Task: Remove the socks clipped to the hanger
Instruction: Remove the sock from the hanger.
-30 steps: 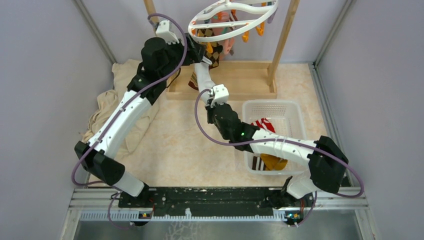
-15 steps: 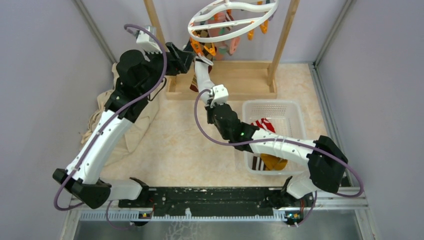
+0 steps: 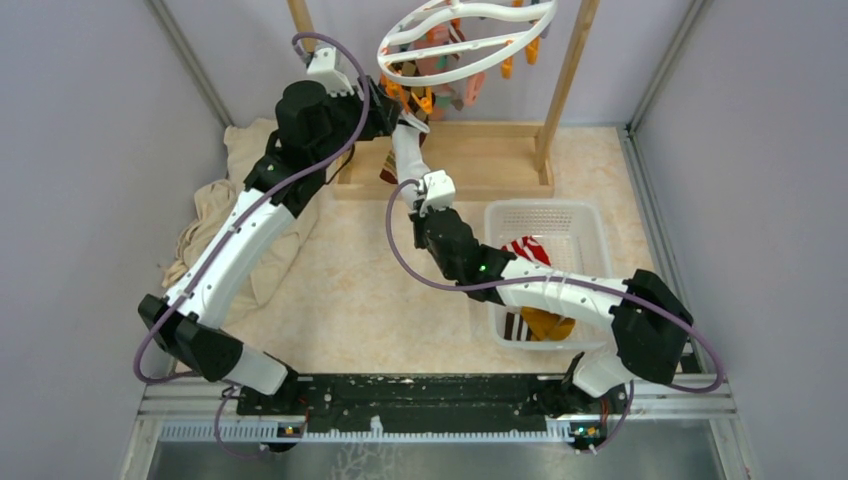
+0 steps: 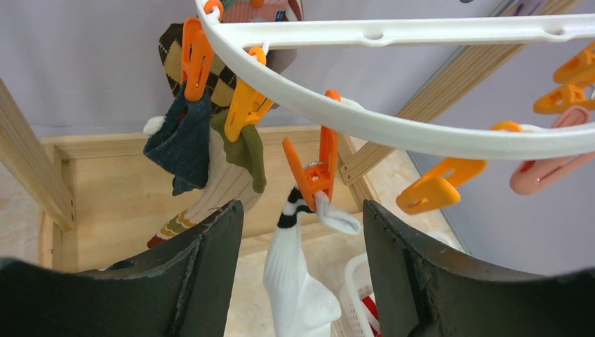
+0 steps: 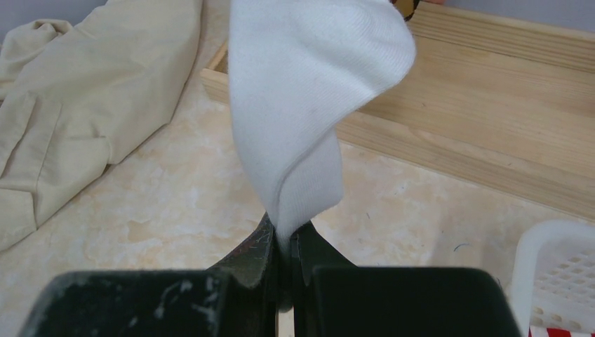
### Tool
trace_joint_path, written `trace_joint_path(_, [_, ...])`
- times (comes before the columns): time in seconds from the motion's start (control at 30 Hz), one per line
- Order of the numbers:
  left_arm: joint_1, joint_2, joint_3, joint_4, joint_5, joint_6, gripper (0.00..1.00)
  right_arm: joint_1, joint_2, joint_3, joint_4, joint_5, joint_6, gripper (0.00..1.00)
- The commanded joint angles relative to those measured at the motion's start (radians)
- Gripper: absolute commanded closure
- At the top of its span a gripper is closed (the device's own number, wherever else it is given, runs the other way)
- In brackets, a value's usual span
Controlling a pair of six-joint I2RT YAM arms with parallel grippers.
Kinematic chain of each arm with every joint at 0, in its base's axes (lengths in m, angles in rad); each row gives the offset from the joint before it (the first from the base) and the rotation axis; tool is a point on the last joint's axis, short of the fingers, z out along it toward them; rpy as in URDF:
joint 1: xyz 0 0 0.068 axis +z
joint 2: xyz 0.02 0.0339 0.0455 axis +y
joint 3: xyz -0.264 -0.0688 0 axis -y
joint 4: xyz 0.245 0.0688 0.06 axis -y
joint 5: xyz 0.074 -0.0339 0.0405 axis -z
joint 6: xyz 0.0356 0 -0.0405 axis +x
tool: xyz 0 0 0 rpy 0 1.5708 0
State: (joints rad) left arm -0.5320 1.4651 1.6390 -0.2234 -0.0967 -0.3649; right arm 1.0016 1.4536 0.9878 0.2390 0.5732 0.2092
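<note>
The white hanger (image 3: 440,77) (image 4: 393,130) hangs at the back with orange clips. One orange clip (image 4: 312,172) grips the black-striped cuff of a white sock (image 4: 298,281) (image 3: 405,150). My left gripper (image 4: 302,203) is open, its jaws standing either side of that clip without touching it. My right gripper (image 5: 284,235) is shut on the white sock's lower end, and the sock stretches up to the clip. A navy sock (image 4: 182,140), a brown argyle sock (image 4: 217,74) and a beige ribbed sock (image 4: 224,182) are clipped further left.
A white perforated basket (image 3: 560,212) at the right holds a red-white striped sock (image 3: 528,248) and a mustard one (image 3: 548,325). A beige cloth (image 3: 215,210) lies at the left. The wooden frame's base (image 3: 470,160) and upright (image 3: 565,80) stand under the hanger.
My left arm swung out to the left, then came back to the hanger, and its jaws narrowed a little. My right gripper kept its hold on the white sock.
</note>
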Motion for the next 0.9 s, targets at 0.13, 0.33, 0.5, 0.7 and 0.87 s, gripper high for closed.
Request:
trace_joint_path(0.13, [-0.022, 0.074, 0.112, 0.014, -0.082, 0.009, 0.32, 0.012, 0.016, 0.022, 0.042, 0.016, 0.001, 1.00])
trace_joint_path(0.33, [-0.043, 0.117, 0.143, 0.033, -0.114, 0.010, 0.32, 0.011, 0.019, 0.019, 0.048, 0.019, 0.000, 1.00])
trace_joint_path(0.5, [-0.062, 0.138, 0.141, 0.059, -0.157, 0.016, 0.32, 0.011, 0.017, 0.016, 0.049, 0.029, -0.014, 1.00])
trace_joint_path(0.7, [-0.095, 0.163, 0.150, 0.081, -0.245, 0.042, 0.32, 0.010, 0.007, -0.003, 0.083, 0.061, -0.040, 1.00])
trace_joint_path(0.87, [-0.116, 0.215, 0.204, 0.068, -0.309, 0.054, 0.31, 0.011, -0.004, -0.024, 0.105, 0.054, -0.049, 1.00])
